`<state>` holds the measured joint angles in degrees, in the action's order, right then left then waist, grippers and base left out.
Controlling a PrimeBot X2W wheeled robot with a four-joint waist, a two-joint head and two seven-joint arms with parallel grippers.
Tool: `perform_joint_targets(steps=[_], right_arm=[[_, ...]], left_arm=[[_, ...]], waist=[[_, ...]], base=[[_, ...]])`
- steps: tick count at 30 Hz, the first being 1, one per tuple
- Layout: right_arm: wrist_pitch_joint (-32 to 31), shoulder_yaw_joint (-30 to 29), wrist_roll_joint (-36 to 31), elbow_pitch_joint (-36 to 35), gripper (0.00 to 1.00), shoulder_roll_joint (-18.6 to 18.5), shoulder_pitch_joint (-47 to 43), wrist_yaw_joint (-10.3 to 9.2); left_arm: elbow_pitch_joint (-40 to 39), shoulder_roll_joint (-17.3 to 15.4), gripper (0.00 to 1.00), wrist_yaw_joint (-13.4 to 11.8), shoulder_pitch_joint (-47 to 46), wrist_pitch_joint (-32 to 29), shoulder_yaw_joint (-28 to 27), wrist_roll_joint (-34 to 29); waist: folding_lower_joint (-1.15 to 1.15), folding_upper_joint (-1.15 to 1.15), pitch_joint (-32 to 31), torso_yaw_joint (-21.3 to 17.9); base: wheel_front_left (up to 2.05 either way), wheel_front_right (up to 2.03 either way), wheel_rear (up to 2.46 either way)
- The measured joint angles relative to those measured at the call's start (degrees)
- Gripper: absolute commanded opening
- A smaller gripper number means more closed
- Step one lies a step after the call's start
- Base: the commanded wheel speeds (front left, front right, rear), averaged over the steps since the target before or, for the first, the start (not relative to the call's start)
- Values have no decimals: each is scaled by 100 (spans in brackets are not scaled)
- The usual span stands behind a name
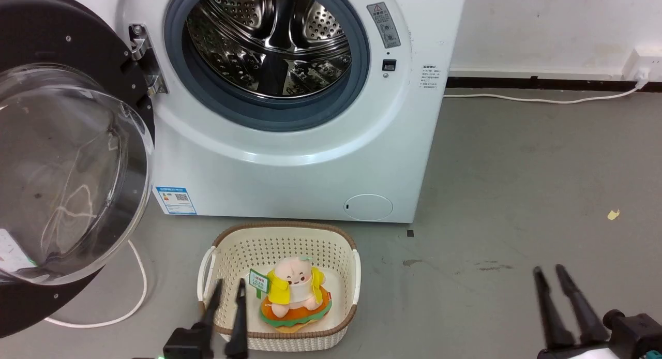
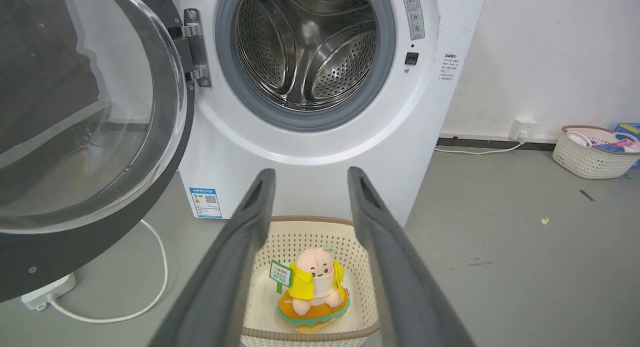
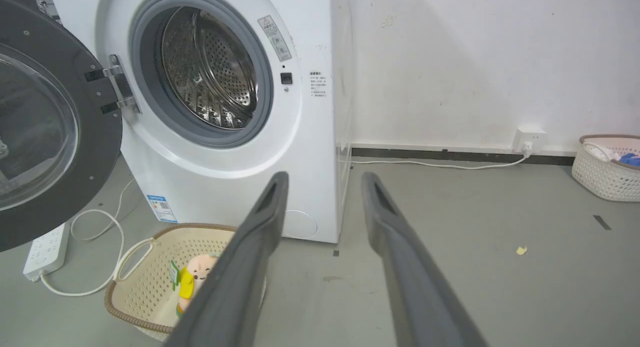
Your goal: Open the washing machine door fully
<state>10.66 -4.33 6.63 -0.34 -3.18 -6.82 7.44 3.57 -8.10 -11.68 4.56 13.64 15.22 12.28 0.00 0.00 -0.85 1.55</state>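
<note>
Door (image 1: 62, 157) stands wide open, untouched | left pincer (image 1: 229, 282) apart, empty, near basket (image 1: 284, 227) | right pincer (image 1: 548, 269) apart, empty | risk: door may drift back; lowering left arm could snag basket

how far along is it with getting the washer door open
Done, by the look of it: the washing machine door stands wide open on its hinge, well clear of the exposed drum. In hand: nothing. The left gripper is open and empty by the basket, and the right gripper is open over the floor, both apart from the door. Left: probably nothing, though whether the door could go further back can't be told.
</note>
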Motion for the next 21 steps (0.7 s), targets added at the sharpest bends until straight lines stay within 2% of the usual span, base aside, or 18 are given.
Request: perform_joint_targets(steps=[21], right_arm=[[-151,55,-59,-1,0,0,35,0]], left_arm=[[-27,43,0,136,-7,-181,-178,-121]], waist=[[0,0,13,-23]], base=[[0,0,0]])
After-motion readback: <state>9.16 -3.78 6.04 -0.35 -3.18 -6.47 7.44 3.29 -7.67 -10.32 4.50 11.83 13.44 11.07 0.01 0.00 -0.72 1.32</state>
